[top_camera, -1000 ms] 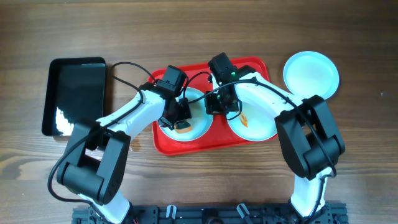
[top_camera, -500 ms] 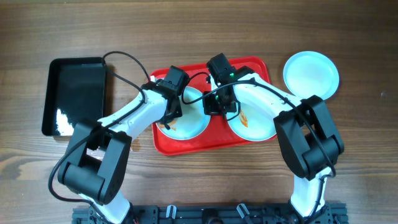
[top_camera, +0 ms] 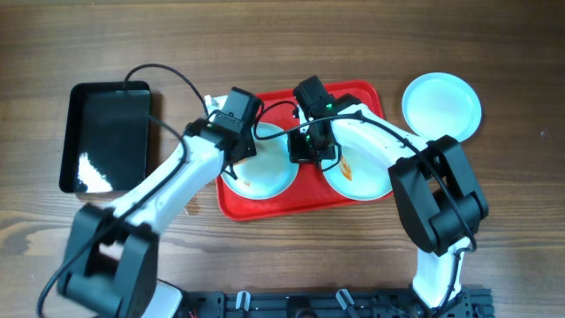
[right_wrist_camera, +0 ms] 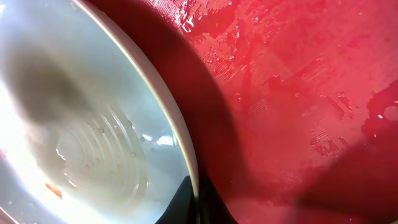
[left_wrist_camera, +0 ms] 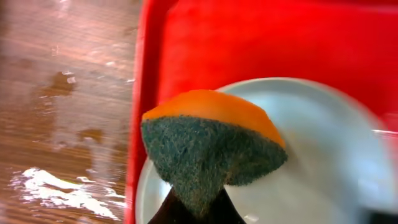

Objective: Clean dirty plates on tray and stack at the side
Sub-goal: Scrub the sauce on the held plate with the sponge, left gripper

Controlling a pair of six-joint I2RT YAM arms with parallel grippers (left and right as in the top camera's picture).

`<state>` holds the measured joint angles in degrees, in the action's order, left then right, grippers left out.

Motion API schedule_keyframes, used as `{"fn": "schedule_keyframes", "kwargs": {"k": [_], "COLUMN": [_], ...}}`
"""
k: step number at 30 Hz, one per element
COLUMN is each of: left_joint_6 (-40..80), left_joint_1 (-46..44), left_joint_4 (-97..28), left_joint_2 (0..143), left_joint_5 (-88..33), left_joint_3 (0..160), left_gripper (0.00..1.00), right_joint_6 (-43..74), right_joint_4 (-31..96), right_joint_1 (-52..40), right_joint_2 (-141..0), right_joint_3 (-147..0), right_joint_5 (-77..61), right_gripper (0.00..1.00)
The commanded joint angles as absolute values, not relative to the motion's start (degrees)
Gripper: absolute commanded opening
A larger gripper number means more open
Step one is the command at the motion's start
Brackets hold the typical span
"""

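Left wrist: the left hand (left_wrist_camera: 191, 210) clamped a scouring sponge (left_wrist_camera: 211, 149) over a plate (left_wrist_camera: 323, 143) by the left edge of the tray (left_wrist_camera: 280, 37), to scrub; the right hand (right_wrist_camera: 196, 208) pinched a plate rim (right_wrist_camera: 158, 93), likely steadying it.

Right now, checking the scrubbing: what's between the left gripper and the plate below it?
An orange-and-green sponge, pinched by the left gripper over the plate, seen in the left wrist view.

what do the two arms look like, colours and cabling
Both arms match: the left arm and right arm have white tube links between bulky black joint housings, with black wrist blocks. Thin black cables loop loose along each. A small green light glows on the right wrist.
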<state>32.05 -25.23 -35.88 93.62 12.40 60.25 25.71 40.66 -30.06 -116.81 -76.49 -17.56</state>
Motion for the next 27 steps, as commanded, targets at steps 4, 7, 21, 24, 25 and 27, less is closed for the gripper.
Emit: {"fn": "schedule_keyframes", "kwargs": {"k": [4,7,21,24,25,27], "left_joint_6": [33.26,33.93,37.98,37.98,37.98,37.98], "left_joint_1": [-24.99,-24.99,-25.02,-25.02,-25.02,-25.02], "left_joint_4": [-35.48,-34.96,-25.58,-27.92,-29.26,-32.05], "left_joint_2": [94.19,97.34,106.06,106.08,106.08,106.08], "left_joint_5": [0.67,0.32,-7.27,-3.53,-1.3,3.84], "left_joint_3": [59.88,59.88,59.88,59.88,59.88,59.88], "left_gripper": [0.04,0.04,0.04,0.04,0.04,0.04], "right_joint_6": [27.2,27.18,27.62,27.64,27.62,27.62], "right_joint_4": [40.97,40.95,40.77,40.77,40.77,40.77], "right_joint_1": [-30.04,-30.04,-30.04,-30.04,-30.04,-30.04], "right_joint_2": [-118.93,-118.93,-118.93,-118.93,-118.93,-118.93], "right_joint_3": [-75.2,-75.2,-75.2,-75.2,-75.2,-75.2], "right_joint_5": [-15.05,-15.07,-15.07,-15.05,-15.07,-15.05], "right_gripper": [0.04,0.04,0.04,0.04,0.04,0.05]}}
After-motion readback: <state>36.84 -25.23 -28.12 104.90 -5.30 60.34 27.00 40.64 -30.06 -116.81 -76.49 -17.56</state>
